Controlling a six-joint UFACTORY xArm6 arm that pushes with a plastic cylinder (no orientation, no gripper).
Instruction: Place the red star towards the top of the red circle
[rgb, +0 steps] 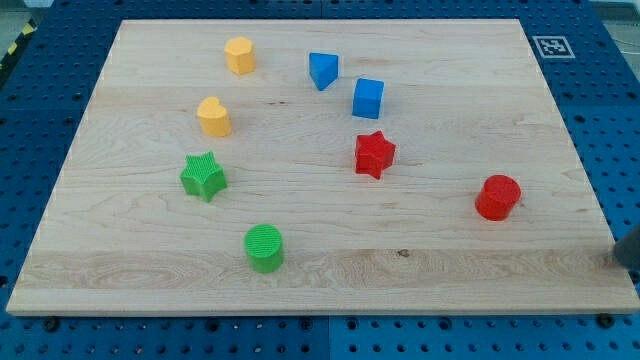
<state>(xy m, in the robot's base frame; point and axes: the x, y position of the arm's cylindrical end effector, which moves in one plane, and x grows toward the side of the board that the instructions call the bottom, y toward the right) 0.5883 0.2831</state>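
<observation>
No pincer showed: the arm ended in a rod, so open or closed could not be told. Only a dark blurred shape (628, 248) sat at the view's right edge, just off the tabletop (450, 270). It was likely my rod, though my tip's very end could not be made out. It lay to the right of and a little below the red circle, apart from it and touching no block.

From the view's left, the green star (204, 177) stood first, with a yellow heart-like block (214, 117) just above it. A yellow hexagon (240, 55) stood near the top edge. The green circle (265, 248) stood low on the wood. Next came a blue wedge-like block (323, 71) and the blue cube (368, 98), close together. Below the cube stood the red star (375, 154), near the middle. The red circle (498, 197) stood well apart from it, to the right and lower.
</observation>
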